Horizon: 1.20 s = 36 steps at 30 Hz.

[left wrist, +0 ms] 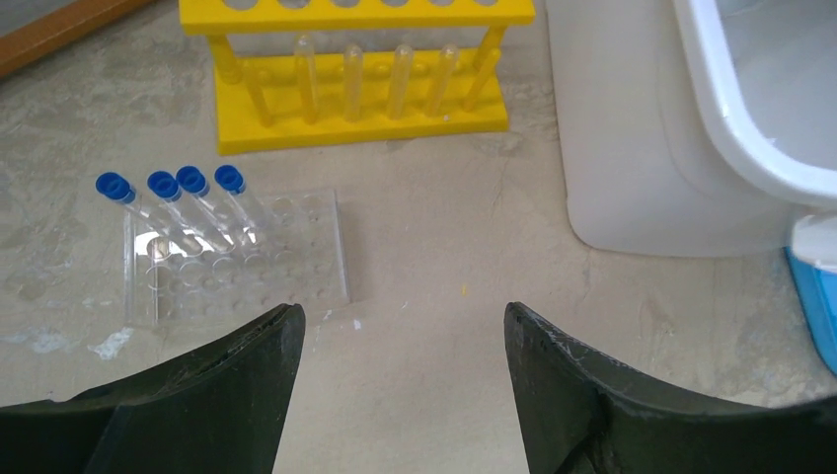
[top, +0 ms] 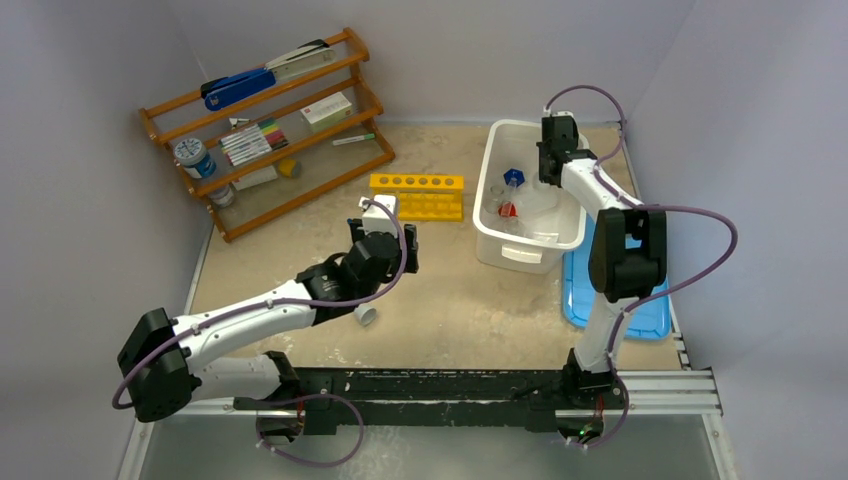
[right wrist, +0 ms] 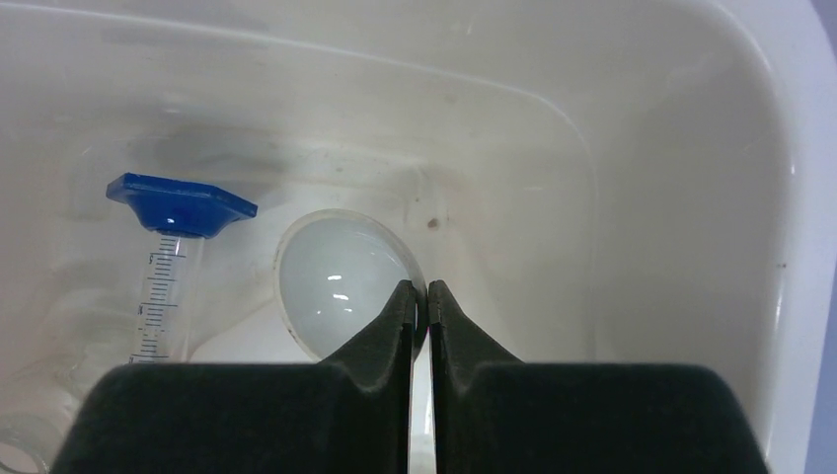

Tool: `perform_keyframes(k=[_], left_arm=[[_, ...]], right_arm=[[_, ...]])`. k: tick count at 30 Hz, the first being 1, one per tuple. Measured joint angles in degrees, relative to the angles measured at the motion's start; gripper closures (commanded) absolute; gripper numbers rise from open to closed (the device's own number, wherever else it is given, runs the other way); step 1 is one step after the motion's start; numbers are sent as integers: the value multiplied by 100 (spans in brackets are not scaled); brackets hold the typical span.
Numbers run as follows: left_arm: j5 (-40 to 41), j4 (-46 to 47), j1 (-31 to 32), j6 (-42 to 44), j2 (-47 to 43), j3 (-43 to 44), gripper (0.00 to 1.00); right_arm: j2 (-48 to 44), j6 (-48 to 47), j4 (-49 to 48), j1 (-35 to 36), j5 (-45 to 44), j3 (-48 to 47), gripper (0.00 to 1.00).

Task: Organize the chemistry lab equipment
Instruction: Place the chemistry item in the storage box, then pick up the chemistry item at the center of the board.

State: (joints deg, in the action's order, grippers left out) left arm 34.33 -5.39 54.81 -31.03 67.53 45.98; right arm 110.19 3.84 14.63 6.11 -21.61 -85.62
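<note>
My left gripper [left wrist: 395, 316] hangs open over bare table with nothing between its fingers. Ahead and to its left, a clear tube tray [left wrist: 296, 272] holds several blue-capped tubes [left wrist: 188, 202]. Beyond it stands the yellow six-hole rack [left wrist: 355, 94] with clear tubes in it. My right gripper [right wrist: 419, 286] is down inside the white bin [top: 495, 235]. Its jaws are shut on the rim of a round clear dish [right wrist: 336, 281]. A blue-capped graduated tube [right wrist: 170, 272] stands to the dish's left. The squeeze bottle [top: 535, 205] with its red nozzle [top: 508, 210] lies in the bin.
A small clear vessel [top: 366, 314] lies on the table beside my left forearm. A wooden shelf [top: 300, 195] with a stapler, markers and boxes stands at the back left. A blue tray [top: 640, 315] lies right of the bin, under my right arm.
</note>
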Motion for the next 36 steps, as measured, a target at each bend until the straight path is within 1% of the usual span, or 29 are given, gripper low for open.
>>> perform_keyframes(k=[2,5,7,9,13,21,25,28,32,34,36], left_arm=[[-4,-48,-9,-24,-46,-118,27],[-9,-111,-31,-92,-131,-219,26],[-7,-151,-35,-111,-181,-256,26],[-4,-190,-42,-136,-243,-315,26],[-2,-293,-42,-149,-431,-476,26],[37,-514,-42,-284,-1047,-957,26],[26,-682,-42,-310,-1495,-1340,28],[33,-833,-42,-483,-1633,-1534,39],[35,-927,-42,-728,-1488,-1705,53],[13,-942,-42,-796,-1390,-1786,55],[-20,-966,-42,-852,-1300,-1849,55]], right_arm=[[4,-2,-4,0,0,0,86],[11,-17,-4,17,2,0,84],[17,-35,-4,37,2,0,81],[35,-44,-4,66,0,0,74],[107,-48,-2,103,2,0,66],[-24,-39,2,151,4,11,61],[-782,-37,-72,179,48,157,60],[-1580,-31,-227,238,146,310,59],[-2638,37,-520,485,205,570,57],[-2940,70,-575,632,234,695,57],[-3171,103,-603,776,313,881,57]])
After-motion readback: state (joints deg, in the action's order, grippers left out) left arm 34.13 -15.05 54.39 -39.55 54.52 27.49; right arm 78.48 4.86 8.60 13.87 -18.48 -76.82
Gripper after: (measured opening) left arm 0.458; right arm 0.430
